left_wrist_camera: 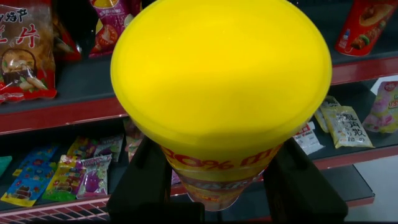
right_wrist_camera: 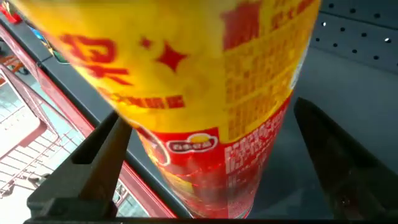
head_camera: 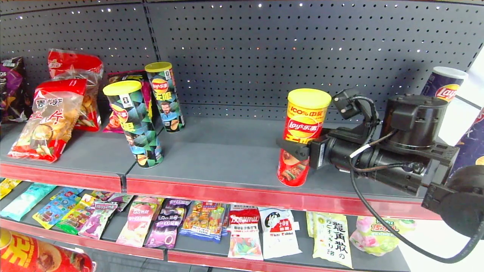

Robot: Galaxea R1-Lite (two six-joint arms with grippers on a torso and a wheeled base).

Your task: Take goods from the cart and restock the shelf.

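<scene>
A yellow-lidded red and yellow chip can (head_camera: 302, 136) stands upright near the front edge of the grey upper shelf (head_camera: 227, 155). My right gripper (head_camera: 294, 149) comes in from the right and is open around the can's middle; in the right wrist view its black fingers (right_wrist_camera: 99, 162) are on both sides of this can (right_wrist_camera: 211, 112), not pressing it. My left gripper (left_wrist_camera: 217, 193) is shut on a second can of the same kind (left_wrist_camera: 221, 81), whose yellow lid faces the camera. That can (head_camera: 34, 257) sits low at the left, below the shelf.
Two dark patterned cans (head_camera: 134, 124) (head_camera: 165, 96) and chip bags (head_camera: 49, 117) fill the shelf's left. A purple can (head_camera: 442, 85) stands at the far right. Bare shelf lies between the cans. Candy packets (head_camera: 204, 221) line the lower shelf. The cart's wire (right_wrist_camera: 25, 149) is below.
</scene>
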